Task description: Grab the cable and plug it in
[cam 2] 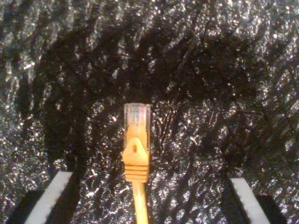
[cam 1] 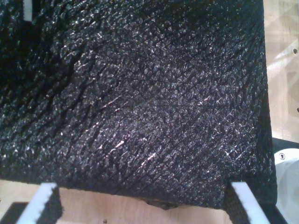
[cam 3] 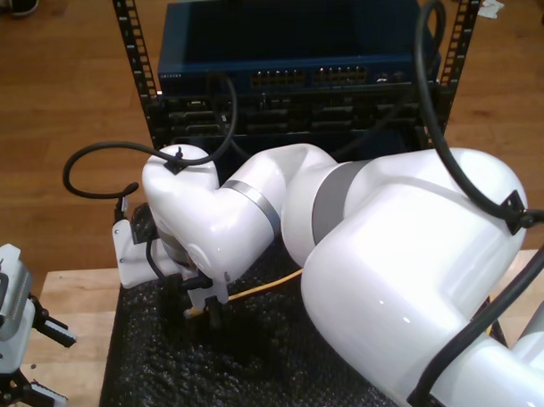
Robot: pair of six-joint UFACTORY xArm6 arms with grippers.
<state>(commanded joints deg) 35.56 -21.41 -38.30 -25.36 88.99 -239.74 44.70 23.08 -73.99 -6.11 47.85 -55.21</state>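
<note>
In the first wrist view, my first gripper [cam 1: 145, 205] hung with its white-faced fingers [cam 1: 43, 201] spread wide apart over a black, glittering foam mat [cam 1: 140, 93], nothing between them; pale wooden tabletop [cam 1: 107, 210] showed at the mat's edge.

In the second wrist view, my second gripper [cam 2: 149, 198] also stood spread, its white-padded fingers [cam 2: 51, 196] well to either side of the long, thin yellow-orange network cable [cam 2: 136, 161]. The cable lay flat on the mat between the fingers, touching neither, its small clear plastic plug pointing away from the camera.

In the exterior view, the large white arm reached from the exterior view's right across the mat [cam 3: 170, 368], with my second gripper [cam 3: 191, 309] lowered over the cable's end [cam 3: 257, 289], the cord trailing toward the exterior view's right beneath the arm. My first gripper [cam 3: 45, 363] sat at the exterior view's lower left, over the mat's edge and the tabletop [cam 3: 65, 291]. Behind the table stood a dark metal rack with a blue network switch [cam 3: 294, 55] showing rows of ports.
</note>
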